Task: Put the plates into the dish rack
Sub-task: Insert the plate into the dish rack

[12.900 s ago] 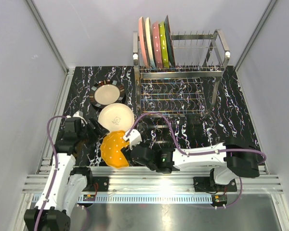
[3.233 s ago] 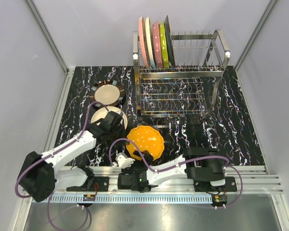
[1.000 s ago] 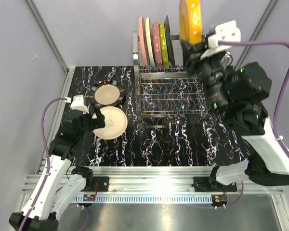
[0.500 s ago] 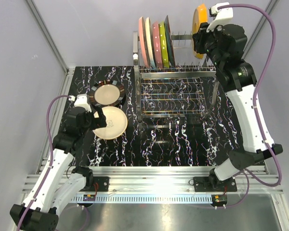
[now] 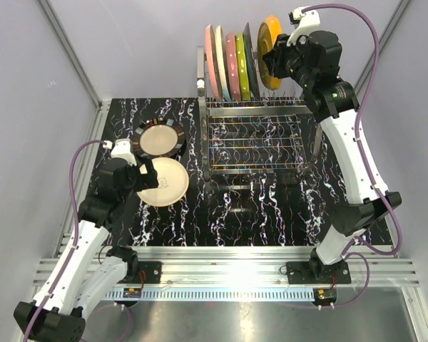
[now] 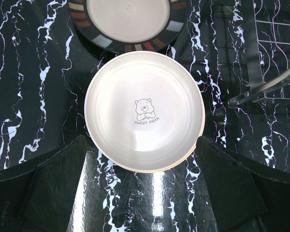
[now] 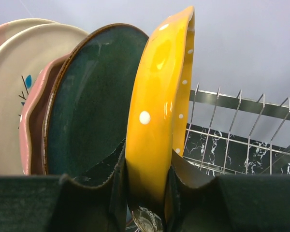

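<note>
My right gripper (image 5: 279, 58) is shut on the orange dotted plate (image 5: 269, 51), holding it on edge over the dish rack (image 5: 271, 107), just right of the teal plate (image 5: 250, 51). In the right wrist view the orange plate (image 7: 159, 111) sits between my fingers beside the teal plate (image 7: 94, 101). Pink/cream, pale blue, dotted pink and dotted green plates stand in the rack's left slots (image 5: 225, 55). My left gripper (image 5: 144, 174) is open over the near edge of the cream plate (image 5: 167, 181), which carries a bear print (image 6: 144, 110). The black-rimmed plate (image 5: 158, 138) lies behind it.
The rack's free tines (image 5: 303, 60) run to the right of the orange plate. The lower tier (image 5: 253, 146) of the rack holds nothing. White walls enclose the black marbled table (image 5: 271, 206).
My right gripper has carried the orange plate up from the table to beside the teal plate. The left gripper has stayed over the cream plate.
</note>
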You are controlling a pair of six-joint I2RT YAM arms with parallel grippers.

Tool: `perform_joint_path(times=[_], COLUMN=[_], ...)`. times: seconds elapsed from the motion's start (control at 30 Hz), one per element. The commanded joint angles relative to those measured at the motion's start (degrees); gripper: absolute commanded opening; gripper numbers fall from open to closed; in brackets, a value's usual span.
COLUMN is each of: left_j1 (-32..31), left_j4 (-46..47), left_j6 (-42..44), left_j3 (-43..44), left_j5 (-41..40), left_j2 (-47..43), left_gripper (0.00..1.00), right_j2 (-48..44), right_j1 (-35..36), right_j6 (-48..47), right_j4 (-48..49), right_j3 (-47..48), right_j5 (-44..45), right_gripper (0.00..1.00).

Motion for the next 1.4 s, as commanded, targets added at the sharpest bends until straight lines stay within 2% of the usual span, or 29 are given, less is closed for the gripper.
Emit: perform_joint_path(times=[0.0,0.53,0.77,0.93,1.13,1.37], left_j1=[-0.22,-0.31,-0.31,-0.31,-0.31,-0.40], left_j4=[2.82,2.56,2.64,2.64,2.73,2.91], left_j6=[0.46,0.02,-0.16,-0.16,-0.25,-0.42], left_j3=[0.68,0.77,0.85,0.77,0.77,0.77], left_j5=[-2.26,-1.91,-1.82,-1.56,-1.12,-0.50], left_j2=[0.04,0.48,0.39,0.39,0.39,0.74], left_gripper=[0.99,0.99,0.99,0.99,0.99,0.99], right_j2=[-2.87,-5.16,-3.23,-2.79,-4.72,-3.67], right_j1=[-0.41,-0.41,-0.41,-0.41,0.11,2.22], right_j6=[1.82,4.55,2.44,2.88,3.58,3.67], right_j4=[14.52,17.87,13.40,11.81,14.09,13.65], right_j3=[1.27,-6.03,2.04,3.64,-3.73,-4.62], right_j5=[-0.64,0.50,1.12,0.77,2.26,6.47], right_gripper=[0.00,0.00,0.00,0.00,0.00,0.00])
